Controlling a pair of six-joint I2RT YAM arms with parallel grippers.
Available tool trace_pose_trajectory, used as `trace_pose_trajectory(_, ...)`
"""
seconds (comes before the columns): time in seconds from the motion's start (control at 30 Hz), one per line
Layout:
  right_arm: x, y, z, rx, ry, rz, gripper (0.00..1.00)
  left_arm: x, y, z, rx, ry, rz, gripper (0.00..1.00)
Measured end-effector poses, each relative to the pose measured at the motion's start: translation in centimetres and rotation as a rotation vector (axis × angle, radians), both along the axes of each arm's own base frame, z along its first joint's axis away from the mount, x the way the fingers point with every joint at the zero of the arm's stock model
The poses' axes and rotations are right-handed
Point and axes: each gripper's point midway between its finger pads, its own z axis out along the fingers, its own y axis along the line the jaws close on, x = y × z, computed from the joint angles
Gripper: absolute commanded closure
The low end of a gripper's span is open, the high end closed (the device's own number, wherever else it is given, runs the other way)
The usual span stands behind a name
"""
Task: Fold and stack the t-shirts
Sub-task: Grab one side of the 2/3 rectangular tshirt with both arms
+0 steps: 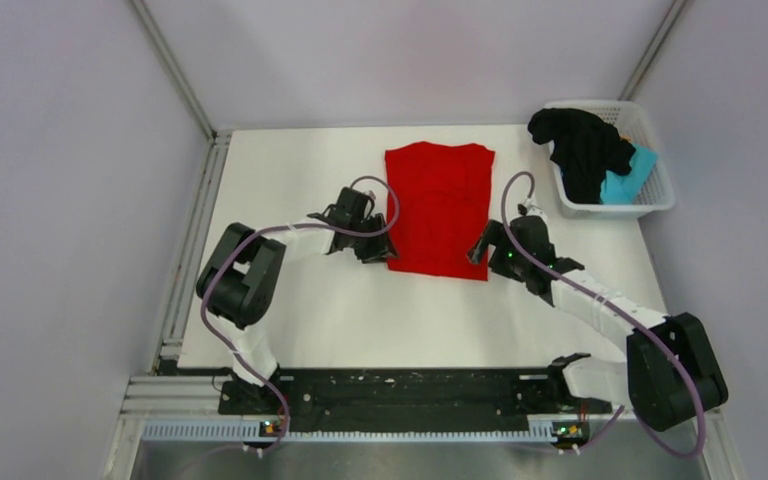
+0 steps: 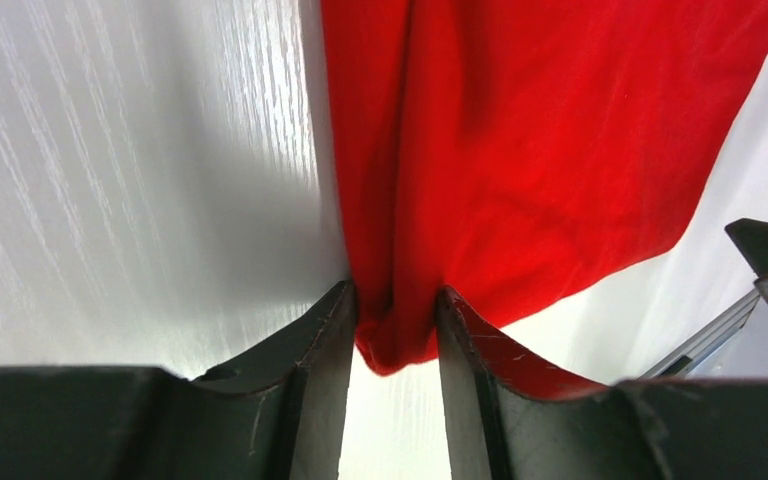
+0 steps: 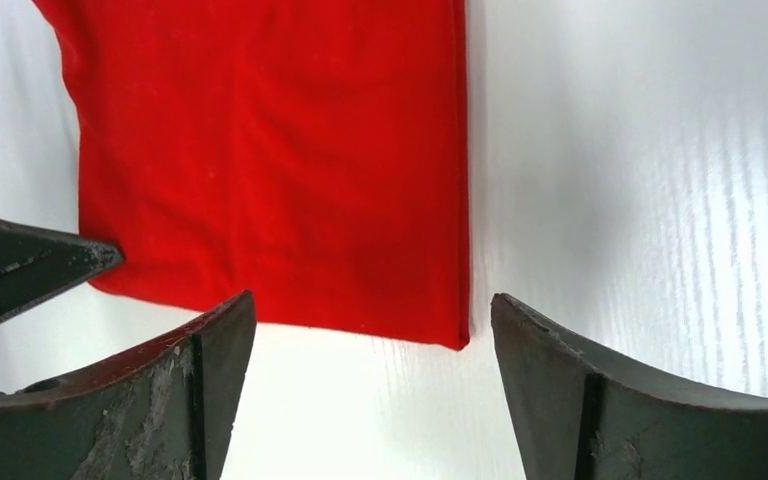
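Observation:
The red t-shirt (image 1: 440,207) lies folded lengthwise as a tall rectangle in the middle of the white table. My left gripper (image 1: 384,254) is at its near left corner, part open around a fold of the red cloth (image 2: 397,318). My right gripper (image 1: 480,250) is open at the near right corner, its fingers spread either side of that corner (image 3: 455,335) without touching it. A black t-shirt (image 1: 580,145) and a light blue t-shirt (image 1: 625,185) lie bundled in the basket.
A white lattice basket (image 1: 660,195) stands at the back right of the table. Metal frame posts rise at the back corners, and a rail (image 1: 185,270) runs along the table's left edge. Bare white table (image 1: 290,190) lies left of the shirt.

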Motion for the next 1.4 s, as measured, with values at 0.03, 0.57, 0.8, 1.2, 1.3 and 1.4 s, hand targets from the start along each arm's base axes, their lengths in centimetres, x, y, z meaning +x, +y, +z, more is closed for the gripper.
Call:
trace_pose_trajectory(0.03,-0.3,0.2,-0.3,0.008,0.011,0.010,0.17,-0.2,0.1,0.0,0.002,0.002,0.002,0.56)
trace_pose_trajectory(0.57,-3.0,0.8,-3.9,0.035,0.123,0.066,0.41,-1.9,0.3,-0.6,0.057,0.029,0.021,1.00)
trace_pose_trajectory(0.8,-2.1,1.2,-4.5,0.049,0.094,0.069,0.55,-1.9,0.3,-0.6,0.057,0.033,0.029,1.00)
trace_pose_trajectory(1.2,-3.8,1.7,-5.4,0.092,0.124,0.107,1.00,-2.7,0.3,-0.7,0.030,0.016,0.049,1.00)
trace_pose_trajectory(1.3,-7.2,1.7,-5.5,0.129,0.166,0.152,1.00,-5.1,0.6,-0.7,0.032,0.013,0.043,1.00)
trace_pose_trajectory(1.4,-10.7,2.3,-5.4,0.149,0.219,0.211,1.00,-8.6,0.7,-0.9,0.052,0.015,0.014,1.00)
